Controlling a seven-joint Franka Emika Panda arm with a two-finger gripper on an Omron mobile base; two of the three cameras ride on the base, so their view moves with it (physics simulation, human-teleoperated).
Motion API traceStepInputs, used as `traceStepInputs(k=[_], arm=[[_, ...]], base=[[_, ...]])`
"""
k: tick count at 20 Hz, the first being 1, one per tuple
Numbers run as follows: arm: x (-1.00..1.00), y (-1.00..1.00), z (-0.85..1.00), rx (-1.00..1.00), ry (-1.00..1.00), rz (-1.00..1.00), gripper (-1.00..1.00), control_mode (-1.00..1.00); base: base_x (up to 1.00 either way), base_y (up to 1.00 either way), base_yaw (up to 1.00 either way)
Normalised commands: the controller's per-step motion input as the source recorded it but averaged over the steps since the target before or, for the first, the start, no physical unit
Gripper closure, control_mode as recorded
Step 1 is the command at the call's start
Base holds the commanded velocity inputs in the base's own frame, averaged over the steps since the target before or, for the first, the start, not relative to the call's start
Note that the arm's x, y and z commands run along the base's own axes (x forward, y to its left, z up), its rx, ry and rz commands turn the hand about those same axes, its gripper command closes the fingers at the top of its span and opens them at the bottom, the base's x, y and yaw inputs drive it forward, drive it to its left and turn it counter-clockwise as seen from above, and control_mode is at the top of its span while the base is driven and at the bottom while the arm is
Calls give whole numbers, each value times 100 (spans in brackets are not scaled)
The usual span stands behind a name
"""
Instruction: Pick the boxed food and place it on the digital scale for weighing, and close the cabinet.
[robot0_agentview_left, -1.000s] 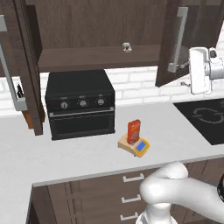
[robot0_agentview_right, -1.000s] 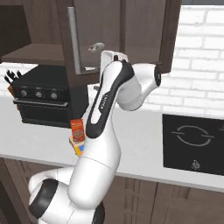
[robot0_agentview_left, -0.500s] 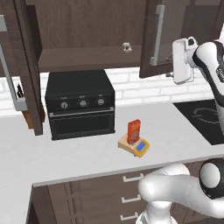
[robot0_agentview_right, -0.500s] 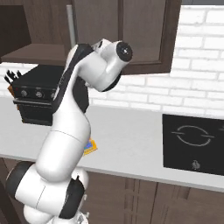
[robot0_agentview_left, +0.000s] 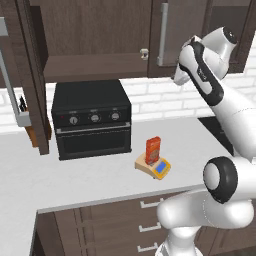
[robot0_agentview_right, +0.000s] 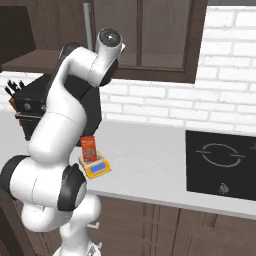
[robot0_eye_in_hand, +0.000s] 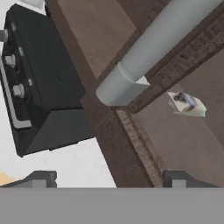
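The boxed food (robot0_agentview_left: 152, 150) stands on the digital scale (robot0_agentview_left: 154, 167), so that part looks done. The gripper (robot0_eye_in_hand: 109, 178) is up by the cabinet (robot0_agentview_left: 176, 37) door handle (robot0_eye_in_hand: 146, 50), jaws wide, holding nothing. The left door looks open; shutting it seems next.

Black toaster oven (robot0_agentview_left: 91, 119) sits on the white counter (robot0_agentview_left: 100, 175). Knife block (robot0_agentview_left: 30, 131) to its left, black cooktop (robot0_agentview_right: 220, 162) away right.
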Motion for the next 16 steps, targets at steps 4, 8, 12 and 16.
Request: traceStepInputs(k=[4, 8, 12, 16], arm=[[78, 0, -35, 0, 17, -20, -100, -100], [74, 0, -43, 0, 13, -15, -100, -100], [65, -9, -61, 2, 8, -6, -100, -100], [29, -31, -78, 10, 10, 0, -100, -100]], base=[[0, 0, 0], [0, 0, 0], [0, 0, 0], [0, 0, 0]])
